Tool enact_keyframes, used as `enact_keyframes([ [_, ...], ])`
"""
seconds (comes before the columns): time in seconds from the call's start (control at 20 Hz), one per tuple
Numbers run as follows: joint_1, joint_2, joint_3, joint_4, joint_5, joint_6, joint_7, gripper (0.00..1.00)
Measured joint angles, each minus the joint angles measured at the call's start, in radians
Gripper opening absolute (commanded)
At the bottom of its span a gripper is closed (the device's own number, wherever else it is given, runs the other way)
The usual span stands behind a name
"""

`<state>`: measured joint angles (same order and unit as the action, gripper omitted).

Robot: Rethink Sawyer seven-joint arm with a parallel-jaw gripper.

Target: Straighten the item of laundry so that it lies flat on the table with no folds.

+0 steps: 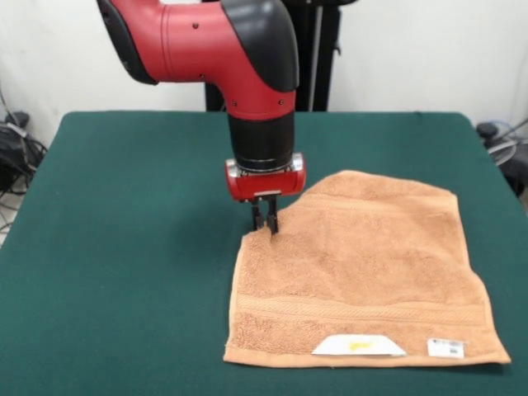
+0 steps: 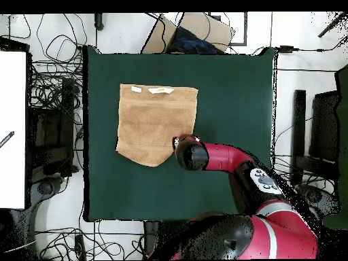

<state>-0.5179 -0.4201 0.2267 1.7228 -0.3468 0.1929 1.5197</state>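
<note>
From the front we see the towel (image 1: 363, 276) lying on the right half of the green desk (image 1: 124, 247), most of it spread flat: the near edge with its two white tags (image 1: 359, 346) is straight, the woven band above it runs cleanly across, and the right side lies smooth. What is left is the far corner on the picture's left, which is cut off on a slant, so we judge it is folded under or drawn inward. The gripper (image 1: 265, 223) stands right at that corner, its jaws close together with the tips on or in the cloth's edge; we think they pinch the towel, though the pinch itself is too small to be sure. From overhead, the towel (image 2: 155, 121) sits in the upper left part of the desk (image 2: 231, 102), the tagged edge straight along the top, while the bottom edge runs to a point instead of a square corner, which confirms the missing corner beside the arm's wrist (image 2: 190, 155). The jaws are hidden under the arm here. We judge the task mostly done, with that one corner to be pulled out flat and then let go.
</note>
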Motion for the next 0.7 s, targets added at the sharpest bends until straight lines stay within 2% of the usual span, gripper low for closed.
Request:
enact_keyframes([
  [0.45,0.039,-0.015,-0.036,0.003,0.023,0.001,0.0,0.0],
  [0.7,0.129,-0.089,-0.095,0.021,0.077,0.063,0.0,0.0],
])
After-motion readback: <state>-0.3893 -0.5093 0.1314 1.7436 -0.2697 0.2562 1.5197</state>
